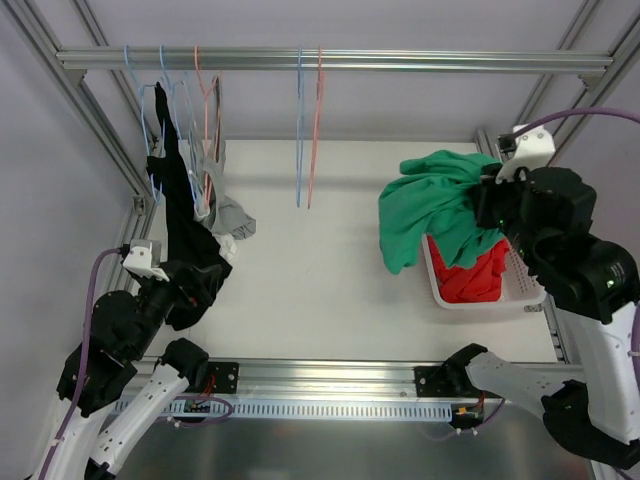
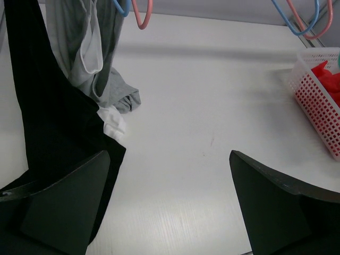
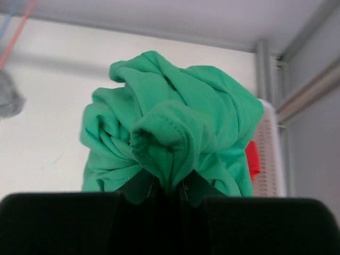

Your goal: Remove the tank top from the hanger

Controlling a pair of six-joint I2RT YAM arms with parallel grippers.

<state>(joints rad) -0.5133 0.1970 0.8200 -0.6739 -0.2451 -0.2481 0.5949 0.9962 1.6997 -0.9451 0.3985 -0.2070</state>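
Grips a bunched fold of the crumpled green knit garment (image 3: 170,127) with the right gripper (image 3: 166,187), jaws nearly closed and fingertips buried in cloth. Holds it off the rail, above the white plastic lattice basket (image 1: 480,301) and clear of the near rim; too bunched to read its cut. Half hides red fabric (image 1: 475,280) inside. Spreads the left gripper (image 2: 169,159) wide, grasping nothing, well above the white table (image 1: 320,270), one finger overlapping the trailing hem of a long black garment (image 1: 185,225). Cannot tell which thin blue hanger (image 1: 161,62) carries that piece. Shows a grey garment (image 2: 101,64) cut off at the top in the left wrist view.
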